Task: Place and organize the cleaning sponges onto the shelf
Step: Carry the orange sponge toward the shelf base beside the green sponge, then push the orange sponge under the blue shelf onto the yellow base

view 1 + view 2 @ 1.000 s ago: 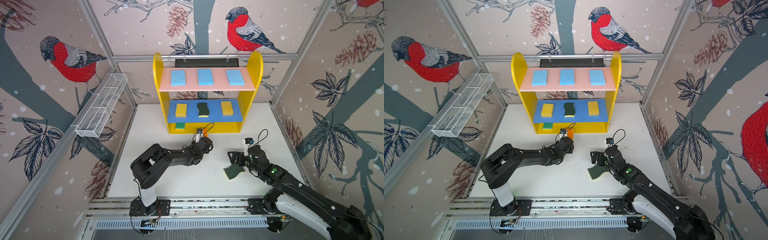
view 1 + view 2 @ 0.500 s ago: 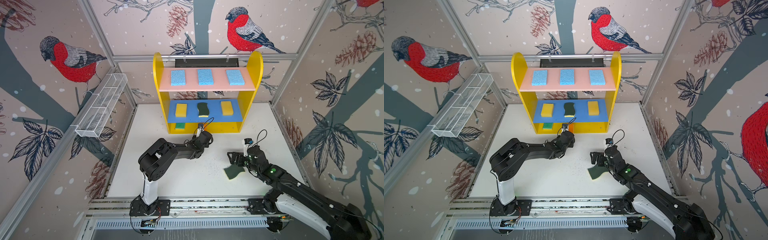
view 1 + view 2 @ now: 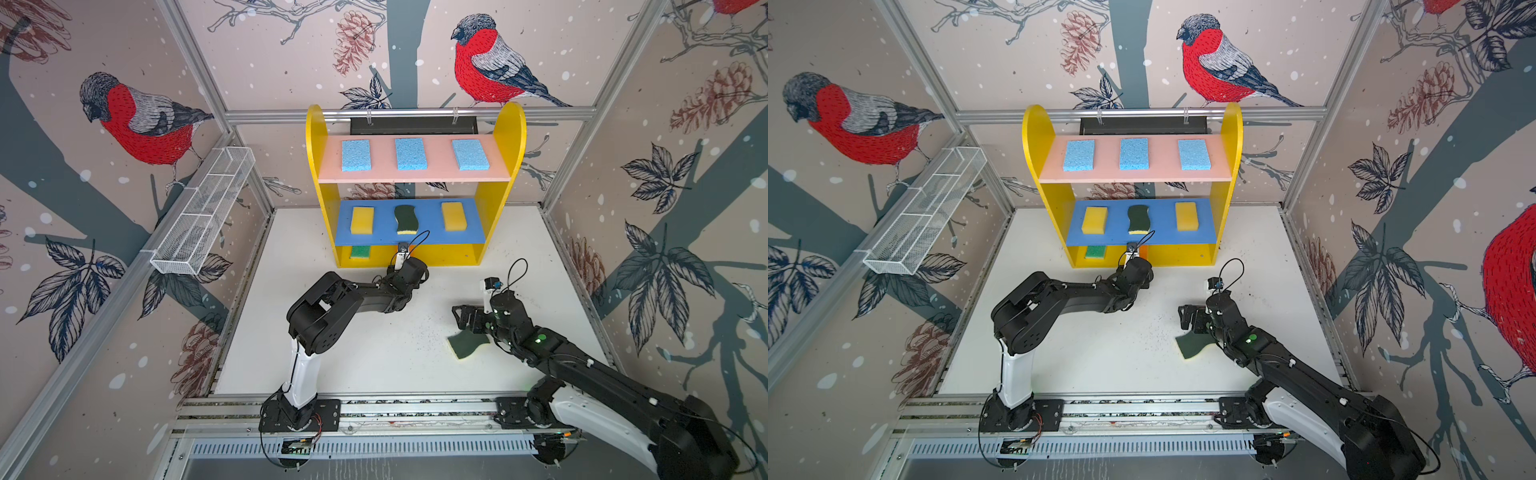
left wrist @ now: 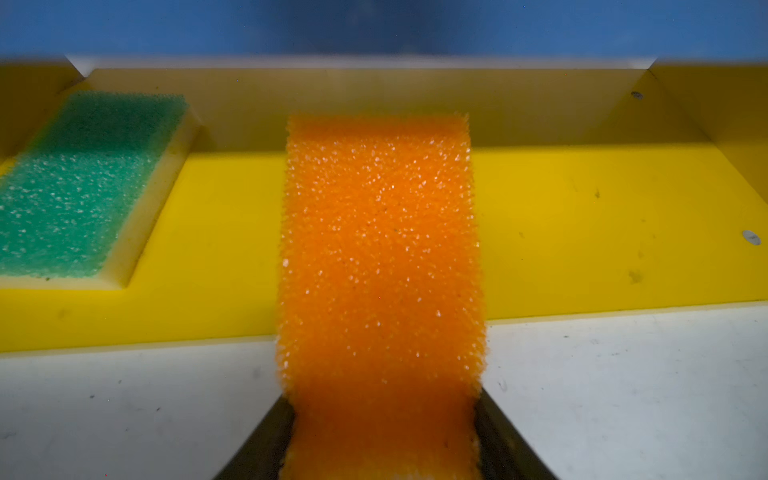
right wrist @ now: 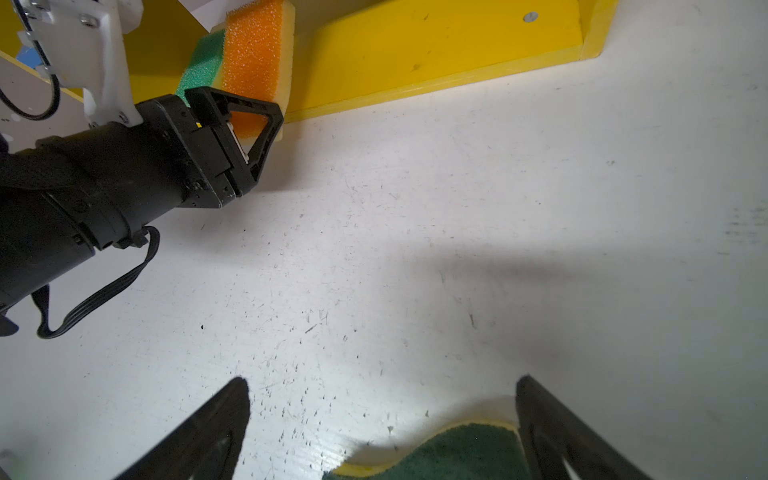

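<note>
The left claw (image 4: 382, 419) grips the orange-topped sponge (image 4: 380, 249), whose far end reaches onto the bottom board of the shelf (image 4: 582, 232), while the right claw (image 5: 382, 381) gapes wide above a dark-green scourer (image 5: 449, 453) on the tabletop (image 5: 457, 208).

White wire basket (image 3: 203, 212) w/ dividers hangs on the wall frame at 9 o'clock, tilted and clear of the white table (image 3: 365, 370); visible in both top views. Dark specks (image 3: 419, 336) dot the table at approx. 5 o'clock. Wallpaper: red-breasted bird (image 3: 141, 120) at 10, second bird (image 3: 490, 62) at 1, pinecone (image 3: 357, 41) at 12. Metal rail (image 3: 415, 409) runs along 6 o'clock.
</note>
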You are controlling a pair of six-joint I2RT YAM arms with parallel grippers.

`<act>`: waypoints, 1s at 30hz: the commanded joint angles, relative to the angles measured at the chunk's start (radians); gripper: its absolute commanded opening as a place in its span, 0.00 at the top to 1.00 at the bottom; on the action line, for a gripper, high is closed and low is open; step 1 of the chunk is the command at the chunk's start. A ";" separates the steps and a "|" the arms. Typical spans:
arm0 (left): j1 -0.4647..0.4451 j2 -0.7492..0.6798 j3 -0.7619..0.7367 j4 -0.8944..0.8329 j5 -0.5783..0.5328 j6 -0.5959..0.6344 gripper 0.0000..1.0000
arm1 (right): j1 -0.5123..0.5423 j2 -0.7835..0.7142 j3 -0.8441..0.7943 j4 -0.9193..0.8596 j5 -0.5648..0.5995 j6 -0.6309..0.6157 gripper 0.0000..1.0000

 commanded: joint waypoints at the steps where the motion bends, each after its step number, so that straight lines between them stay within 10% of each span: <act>1: 0.005 0.012 0.013 0.046 -0.031 0.010 0.42 | 0.001 0.002 -0.005 0.039 -0.001 -0.016 0.01; 30: 0.019 0.072 0.016 0.153 -0.051 -0.010 0.41 | 0.002 0.003 -0.019 0.057 -0.006 -0.016 0.00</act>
